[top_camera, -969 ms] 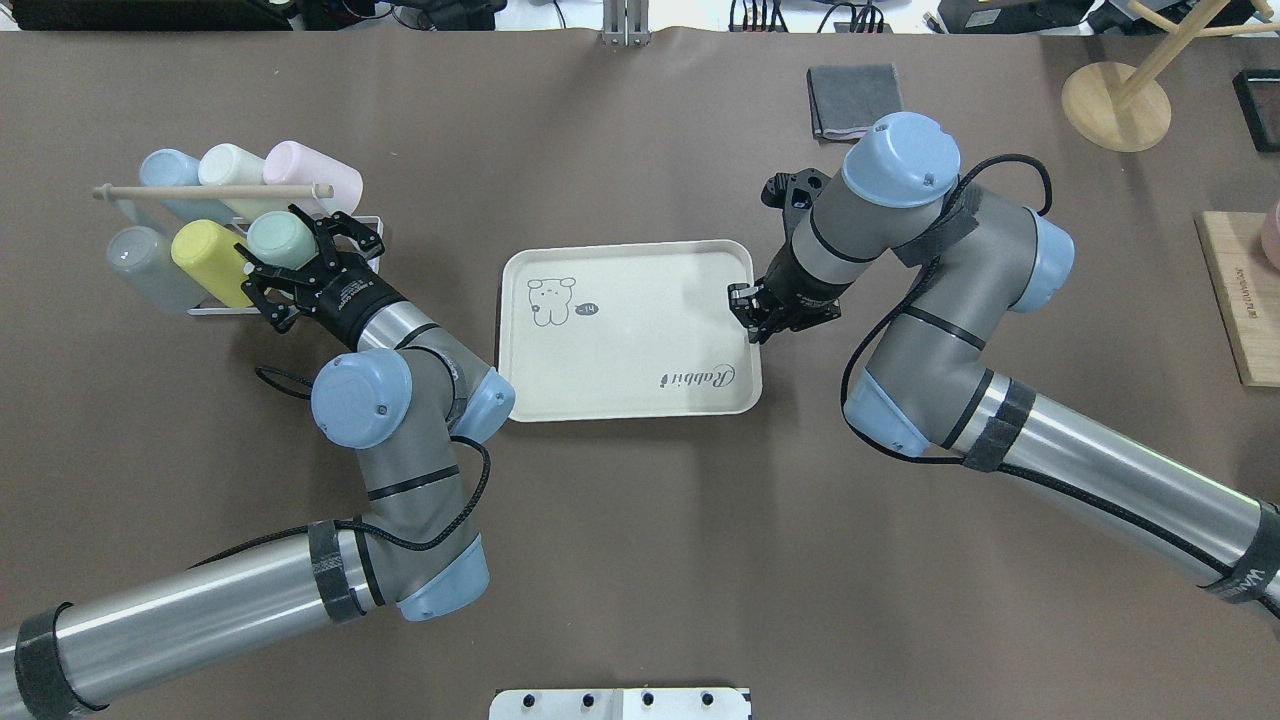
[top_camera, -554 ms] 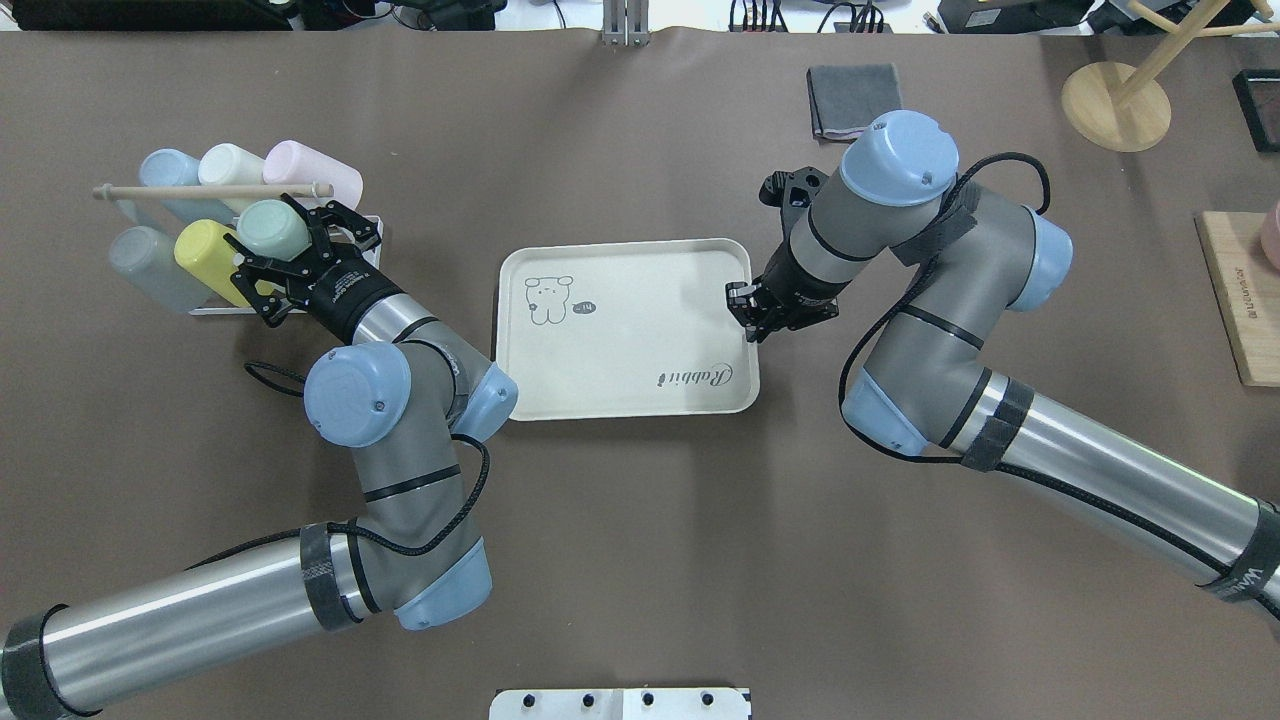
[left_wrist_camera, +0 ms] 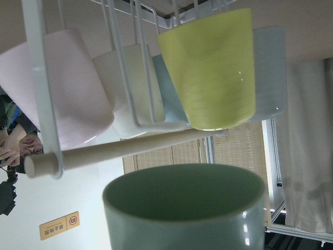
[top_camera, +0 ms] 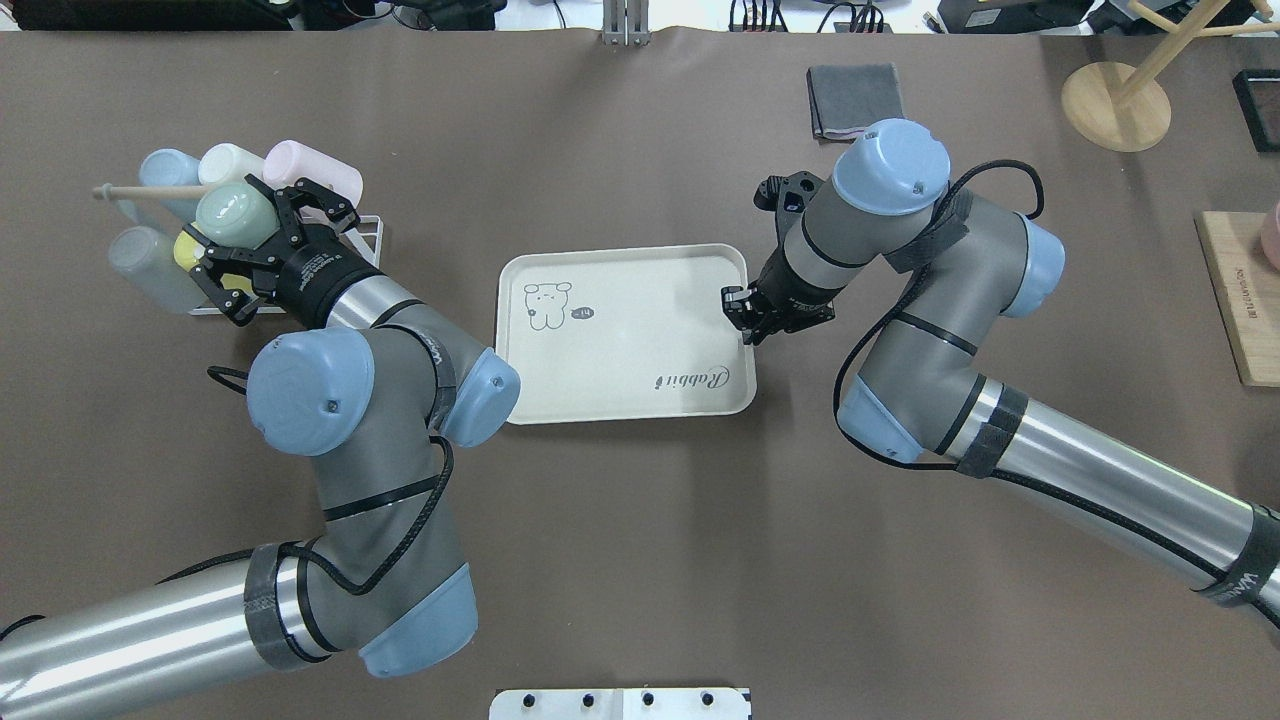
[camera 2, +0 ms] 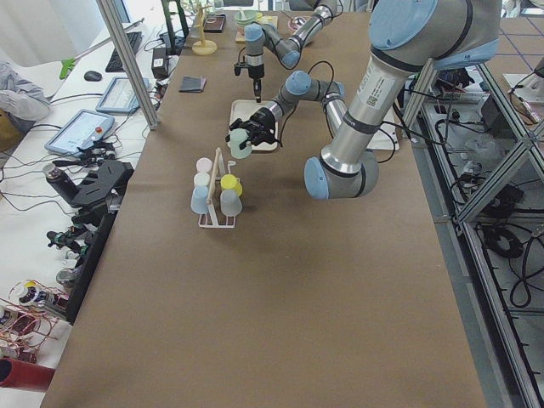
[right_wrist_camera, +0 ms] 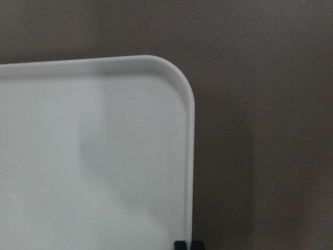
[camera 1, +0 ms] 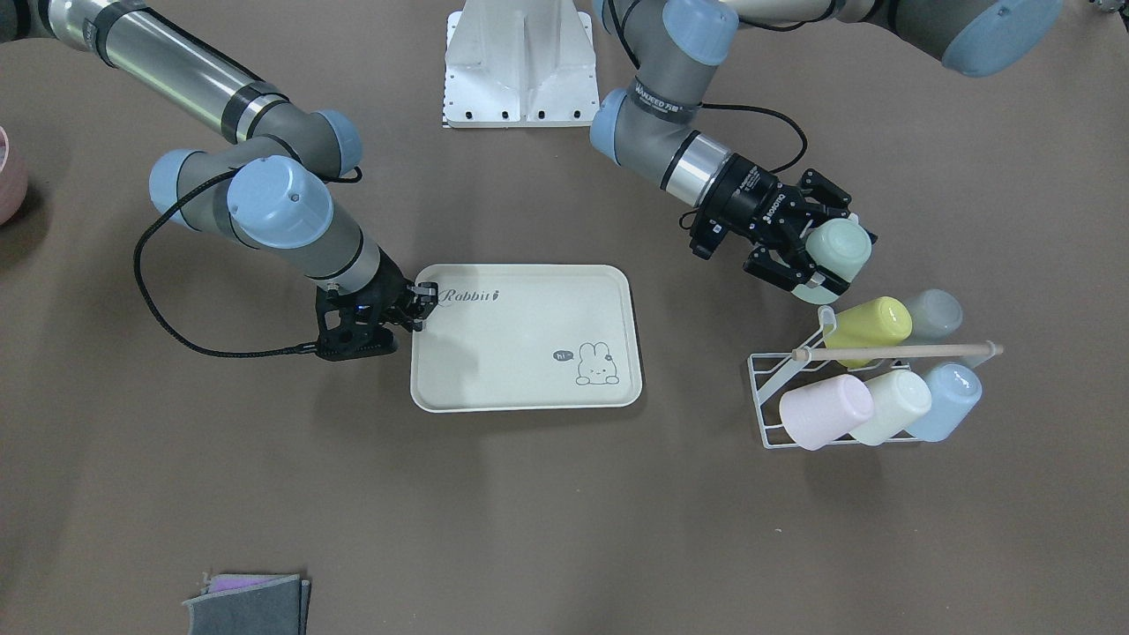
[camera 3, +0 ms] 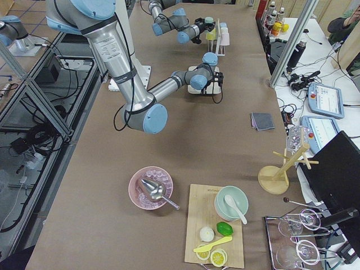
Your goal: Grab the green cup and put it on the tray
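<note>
Carry step. My left gripper [top_camera: 240, 228] grips the green cup [top_camera: 232, 210] above the wire rack [top_camera: 372, 238], upper left of the overhead frame. My right gripper [top_camera: 743, 318] pinches the tray [top_camera: 620, 405] rim, mid-frame. Next, I judge: swing across, set the cup down.

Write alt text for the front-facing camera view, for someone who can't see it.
The left gripper holds a green cup upside down in the air, close to a white wire rack that holds five other cups. The right gripper pinches a short edge of the empty cream tray in the middle of the table.
</note>
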